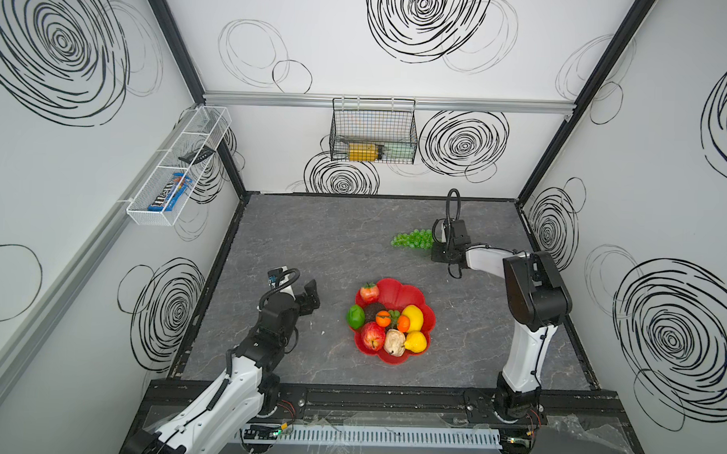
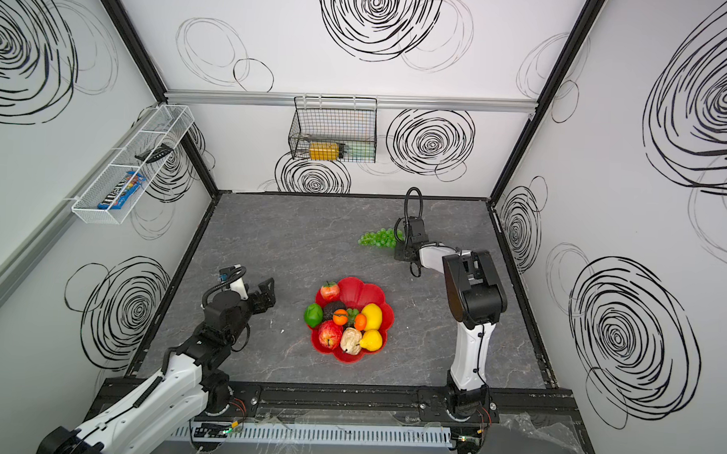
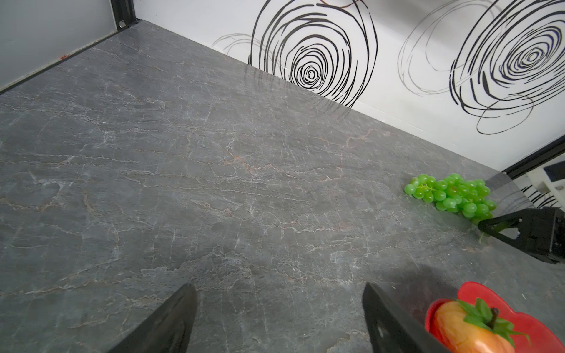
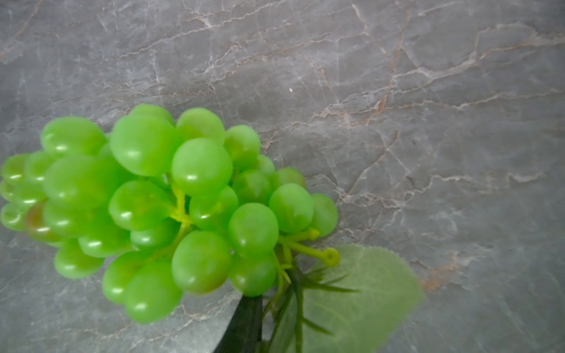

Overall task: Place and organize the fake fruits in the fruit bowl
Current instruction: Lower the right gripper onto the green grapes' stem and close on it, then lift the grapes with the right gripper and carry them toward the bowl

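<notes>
Grapes (image 1: pixel 413 239): lying on the counter (image 1: pixel 311 243) outside the bowl (image 1: pixel 399 288), beyond its far rim and off toward the right arm's side. They look like the only fruit left out.
Long axis: roughly parallel to the bowl's far rim. The narrow tip points toward the left arm's side, the stem and leaf toward the right arm's side.
Right tool (image 1: pixel 432 243): at the stem end of the bunch, so the grapes stretch straight away from it. In the right wrist view one dark finger (image 4: pixel 244 321) sits just beside the stem and leaf, and the other is out of frame. I cannot tell whether it has clenched on the stem or merely stands around it.
Left tool (image 1: pixel 309 294): released, jaws spread with nothing between them, beside the bowl on its left and well apart from the grapes.
Nearer arm: the right, clearly.
Bowl contents: apples (image 1: pixel 372 336), lemons (image 1: pixel 412 317) and the other fruit crowd the near and middle parts. Bare red shows on the far side, the side facing the grapes.
Coming move, as I judge it: lift by the stem and carry the bunch back over the far rim into that bare patch. The bunch would hang below the tool, so it needs height to clear the rim.
Risk: a thin stem may slip or swing.
</notes>
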`<action>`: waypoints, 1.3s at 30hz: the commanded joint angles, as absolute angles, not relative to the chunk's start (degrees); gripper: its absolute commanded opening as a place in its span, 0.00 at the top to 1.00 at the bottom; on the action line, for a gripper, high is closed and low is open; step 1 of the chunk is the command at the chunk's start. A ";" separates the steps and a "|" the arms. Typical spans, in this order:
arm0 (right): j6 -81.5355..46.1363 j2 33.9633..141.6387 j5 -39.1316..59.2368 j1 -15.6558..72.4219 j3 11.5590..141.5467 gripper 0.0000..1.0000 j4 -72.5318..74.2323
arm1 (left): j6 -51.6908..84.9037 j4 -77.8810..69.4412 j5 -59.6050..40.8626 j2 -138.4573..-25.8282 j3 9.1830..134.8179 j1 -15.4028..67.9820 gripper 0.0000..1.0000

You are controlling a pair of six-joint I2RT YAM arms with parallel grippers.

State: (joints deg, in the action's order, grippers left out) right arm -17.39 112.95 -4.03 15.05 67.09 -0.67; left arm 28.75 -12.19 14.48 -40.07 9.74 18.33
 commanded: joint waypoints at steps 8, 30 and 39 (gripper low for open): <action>-17.19 109.61 -6.17 15.35 66.01 0.93 0.32 | 28.84 -15.43 15.29 -40.34 9.33 18.28 0.11; -15.58 95.40 -9.14 18.25 61.47 1.00 -0.65 | 28.91 -15.43 15.73 -40.52 9.27 18.19 0.06; -13.86 86.43 -5.51 22.24 59.94 1.00 -4.02 | 28.83 -15.79 15.38 -40.78 9.07 17.75 0.05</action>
